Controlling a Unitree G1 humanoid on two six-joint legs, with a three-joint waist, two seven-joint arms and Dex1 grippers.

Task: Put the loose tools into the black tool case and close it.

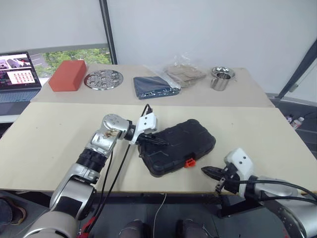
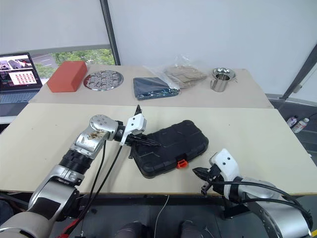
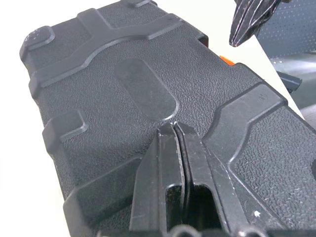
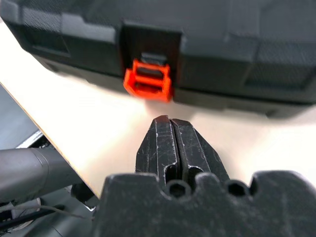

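The black tool case (image 1: 181, 144) lies closed on the near table, angled, its textured shell facing up. Its small orange latch (image 4: 148, 81) sticks out from the front edge toward me. My left gripper (image 1: 161, 143) is shut, and its fingertips (image 3: 174, 129) rest on the lid near the case's left end. My right gripper (image 4: 168, 121) is shut and empty, hovering low at the table's front edge, pointing at the latch a short way off. The loose tools are out of view.
On the far table sit a red block (image 1: 68, 75), a round metal plate (image 1: 103, 79), a folded dark blue cloth (image 1: 153, 87), a plastic bag (image 1: 183, 73) and a steel cup (image 1: 221, 78). A laptop (image 1: 17, 74) stands far left.
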